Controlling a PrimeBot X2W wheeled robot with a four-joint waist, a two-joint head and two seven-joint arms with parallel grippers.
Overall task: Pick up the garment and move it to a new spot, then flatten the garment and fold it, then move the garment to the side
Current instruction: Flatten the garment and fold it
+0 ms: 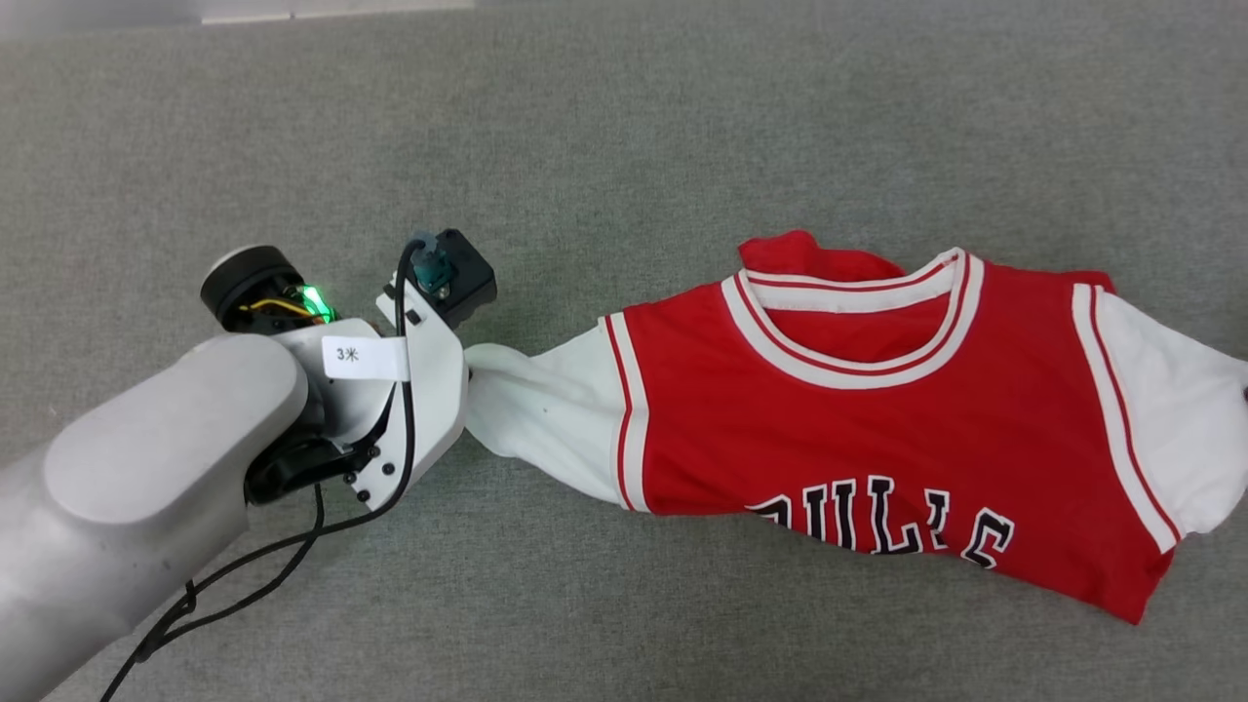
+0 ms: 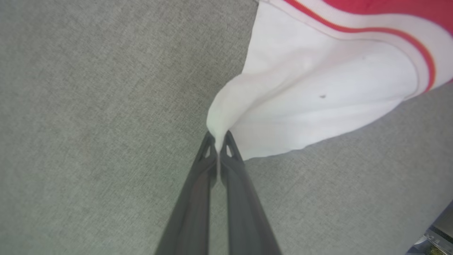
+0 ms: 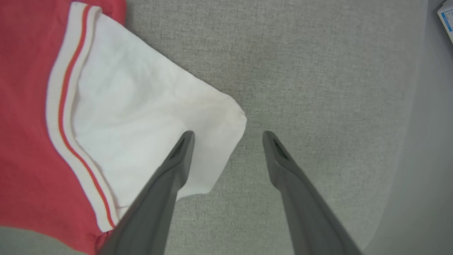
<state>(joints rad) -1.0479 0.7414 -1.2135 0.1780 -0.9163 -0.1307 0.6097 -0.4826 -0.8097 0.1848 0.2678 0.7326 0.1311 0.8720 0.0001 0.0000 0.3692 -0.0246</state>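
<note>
Head view: the red jersey shirt with white short sleeves [image 1: 877,419] lies on grey woven cloth [image 1: 585,117], one sleeve meeting the pale left arm [image 1: 390,390]. Left wrist view: the left gripper [image 2: 219,140] is pinched tight on that sleeve's bunched edge. Right wrist view: the right gripper [image 3: 228,134] gapes empty, one finger [image 3: 177,163] above the other sleeve's corner.

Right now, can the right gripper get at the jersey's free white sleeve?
Probably yes. The right gripper is open right at that white sleeve, one finger over its corner, the other over bare grey surface; nothing lies between. The left gripper is shut on the opposite sleeve of the jersey.
</note>
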